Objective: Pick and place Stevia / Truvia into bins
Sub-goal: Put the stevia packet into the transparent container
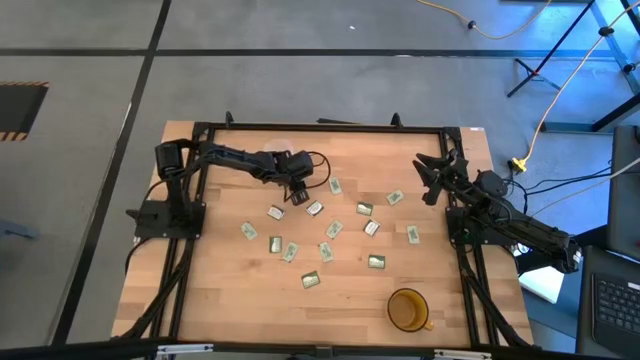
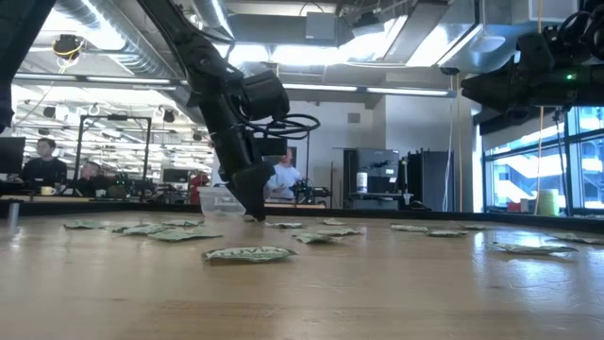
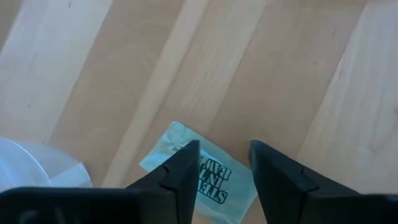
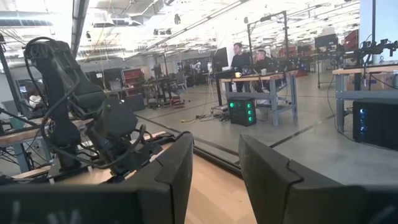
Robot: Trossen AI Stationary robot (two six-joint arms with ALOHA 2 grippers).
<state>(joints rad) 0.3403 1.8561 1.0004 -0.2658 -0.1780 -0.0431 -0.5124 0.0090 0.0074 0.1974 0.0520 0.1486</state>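
Note:
Several green-and-white Stevia sachets point(image 1: 334, 229) lie flat and scattered over the middle of the wooden table. My left gripper point(image 1: 297, 193) points down at one sachet point(image 3: 211, 180) near the far-left part of the scatter. It is open, with a fingertip standing on either side of that sachet point(image 1: 298, 199). The clear cup point(image 2: 222, 200) stands just beside it and shows as a whitish wall point(image 3: 28, 165) in the left wrist view. My right gripper point(image 1: 430, 180) waits open point(image 4: 216, 162), raised above the table's far right side. My left gripper comes at the sachet from above, pointing down, and its fingers point(image 3: 186, 165) straddle the sachet's printed face point(image 3: 214, 186), which lies flat on the table. I cannot tell whether the fingertips touch it.
An amber cup point(image 1: 407, 310) stands near the table's near right corner. Other sachets lie close by, such as one toward the near left point(image 1: 276, 212) and one to the right point(image 1: 314, 208). A black frame point(image 1: 320, 127) runs round the table's edges. People sit at desks beyond the table.

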